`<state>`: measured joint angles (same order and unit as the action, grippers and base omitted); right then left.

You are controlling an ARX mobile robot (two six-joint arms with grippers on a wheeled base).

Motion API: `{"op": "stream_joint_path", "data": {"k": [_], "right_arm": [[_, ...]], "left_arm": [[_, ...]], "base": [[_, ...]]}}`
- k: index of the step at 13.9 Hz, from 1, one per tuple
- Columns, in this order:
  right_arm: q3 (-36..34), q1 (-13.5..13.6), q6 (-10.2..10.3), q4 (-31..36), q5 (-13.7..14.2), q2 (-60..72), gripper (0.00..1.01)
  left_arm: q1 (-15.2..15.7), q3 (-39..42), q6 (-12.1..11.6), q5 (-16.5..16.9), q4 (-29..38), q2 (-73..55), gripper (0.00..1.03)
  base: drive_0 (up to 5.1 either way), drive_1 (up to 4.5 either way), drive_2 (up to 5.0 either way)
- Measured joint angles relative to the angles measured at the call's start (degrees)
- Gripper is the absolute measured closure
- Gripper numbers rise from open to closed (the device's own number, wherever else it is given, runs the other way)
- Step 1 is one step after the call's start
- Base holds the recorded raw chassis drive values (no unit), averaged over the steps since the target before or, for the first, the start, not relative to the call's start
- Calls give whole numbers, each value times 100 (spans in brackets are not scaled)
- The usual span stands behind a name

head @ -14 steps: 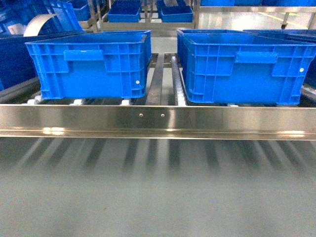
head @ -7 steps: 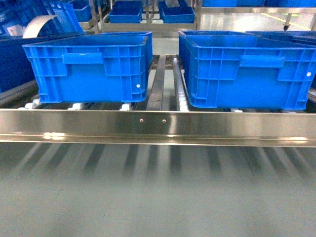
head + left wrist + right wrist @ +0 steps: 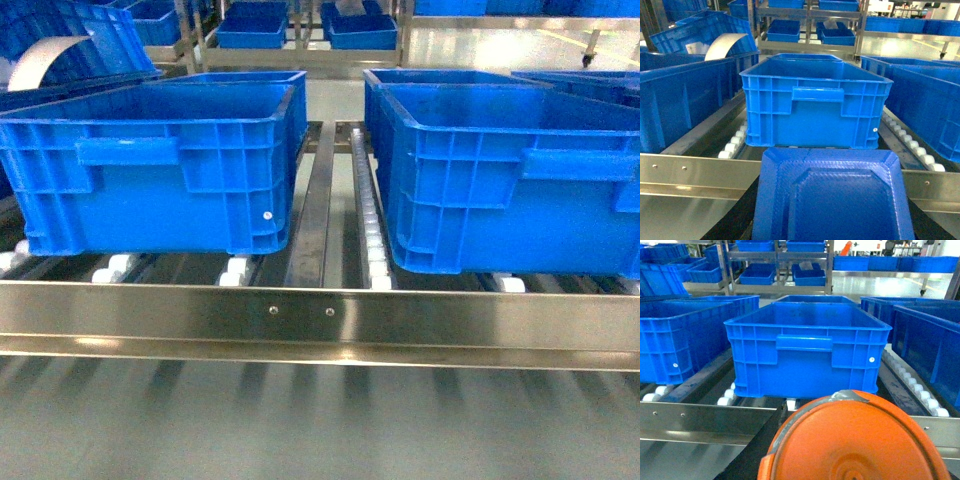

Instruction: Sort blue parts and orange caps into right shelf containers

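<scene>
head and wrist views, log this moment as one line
left wrist: blue part before crate | right wrist: orange cap before crate | grippers: hidden | nothing dropped yet

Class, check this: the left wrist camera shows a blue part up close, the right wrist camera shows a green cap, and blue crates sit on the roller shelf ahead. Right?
One error: the cap is orange, not green, as the right wrist view shows. The blue part and the blue crates on the roller shelf are as stated.
</scene>
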<state>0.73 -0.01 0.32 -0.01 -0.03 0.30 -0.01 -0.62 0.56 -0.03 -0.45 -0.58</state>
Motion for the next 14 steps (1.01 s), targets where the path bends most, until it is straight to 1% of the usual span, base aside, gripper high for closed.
{"op": "stream_joint_path", "data": {"k": [6,14], "right_arm": [[0,0,0,-33,2,0,59],[0,0,0,-35,2,0,59]], "left_arm": [[0,0,-2,2,15,0,62],[0,0,0,2,2,0,62]], "base": [[-3,428,-433],[0,0,0]]}}
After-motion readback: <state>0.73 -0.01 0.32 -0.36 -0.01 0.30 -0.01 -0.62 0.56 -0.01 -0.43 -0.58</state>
